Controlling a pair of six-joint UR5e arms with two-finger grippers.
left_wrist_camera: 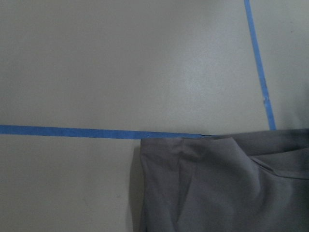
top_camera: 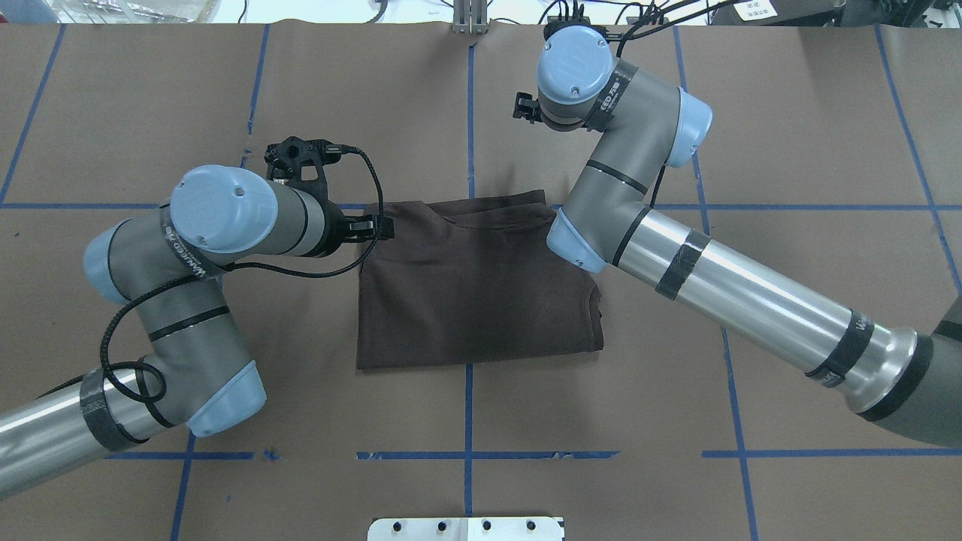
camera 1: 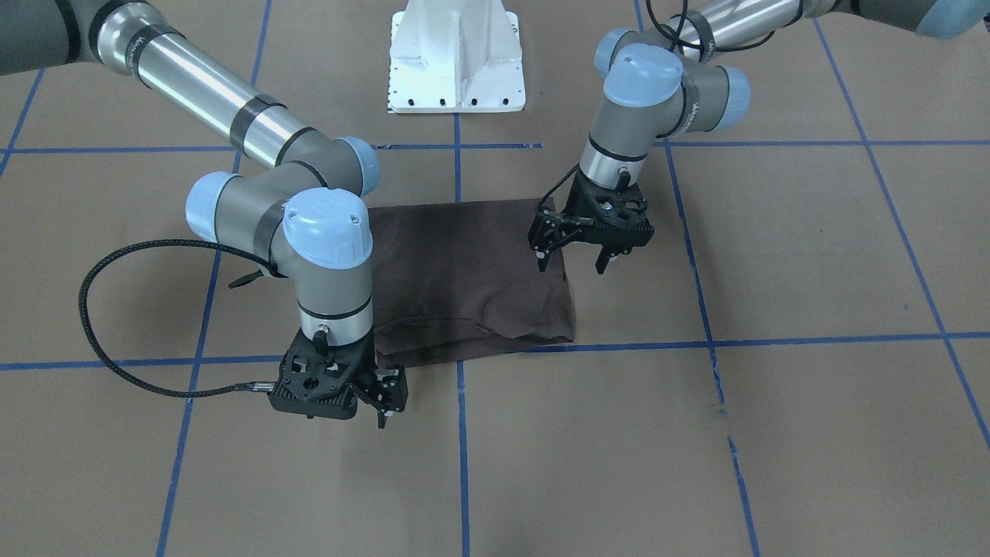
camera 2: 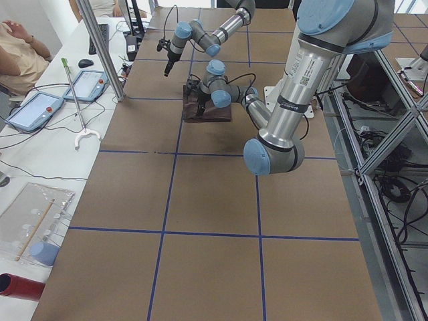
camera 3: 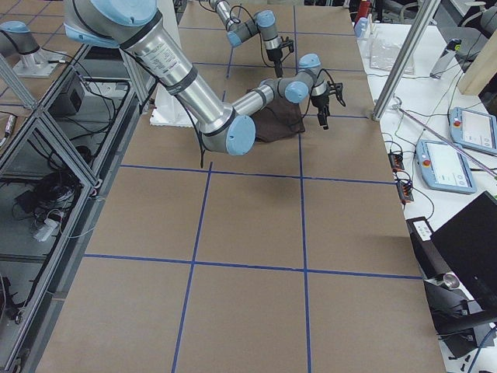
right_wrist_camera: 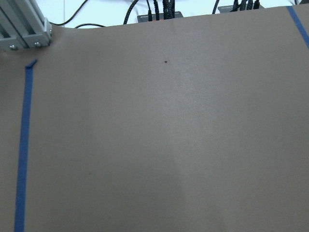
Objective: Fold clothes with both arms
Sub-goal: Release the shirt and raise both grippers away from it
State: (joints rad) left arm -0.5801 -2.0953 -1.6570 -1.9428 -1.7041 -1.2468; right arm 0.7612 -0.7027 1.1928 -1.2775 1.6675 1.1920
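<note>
- Closest to the front-facing camera, at its left, my right arm (camera 1: 329, 286) points down at a slant. The right jaws hang beyond the far edge of the T-shirt (camera 1: 464, 271), over bare bench (camera 1: 812, 255), with nothing in them. Their fingers (camera 1: 389, 393) overlap from that angle, but they are spread wide.
- Overhead, the right arm itself covers those jaws almost wholly. The right wrist view gives only brown bench, a strip of blue tape (right_wrist_camera: 21, 145) and cables (right_wrist_camera: 166, 7) at the far rim.
- Centre: the dark brown T-shirt lies folded into a rough rectangle between my arms, its far edge along a blue tape line. Only the overhead view shows the stacked layers at its edge on my right.
- Right of it, my left arm (camera 1: 619, 147) carries the left jaws spread wide and empty. One fingertip (camera 1: 541, 259) shows against cloth, the other against bench; neither touches.
- My left wrist view alone shows a T-shirt (left_wrist_camera: 217, 188) corner just beside the tape, the rest cut off.
</note>
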